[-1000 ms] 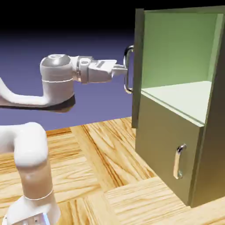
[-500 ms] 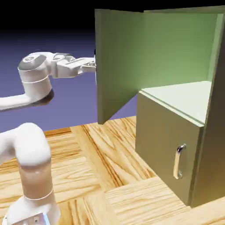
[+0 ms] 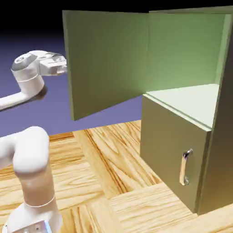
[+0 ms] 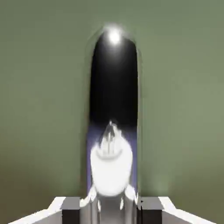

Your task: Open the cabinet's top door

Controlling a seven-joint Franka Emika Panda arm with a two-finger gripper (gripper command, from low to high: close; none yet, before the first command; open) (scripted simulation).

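- While the top door [image 3: 107,61] stands swung wide out toward the exterior view's left, its pale green inner face is turned to the camera; it hangs from the cabinet [image 3: 214,173] at the upper compartment's left edge.
- Upper compartment open to view: paler green walls w/ a flat shelf floor above the lower door [image 3: 170,145].
- Lower door shut, its small silver handle [image 3: 184,167] upright near its right side.
- Gripper [image 4: 111,205] sits at the door's outer side, behind the free edge in the exterior view; only the wrist & white arm [image 3: 28,154] show there.
- Hand view: jaws clamped on the top door's handle [image 4: 113,109], a shiny silver bar running up the middle btwn the two grey finger tips [image 4: 70,205], olive door panel filling the rest.
- Cabinet stands on a wood-grain table [image 3: 104,182], at the exterior view's right.
- No brand, label or writing legible anywhere.
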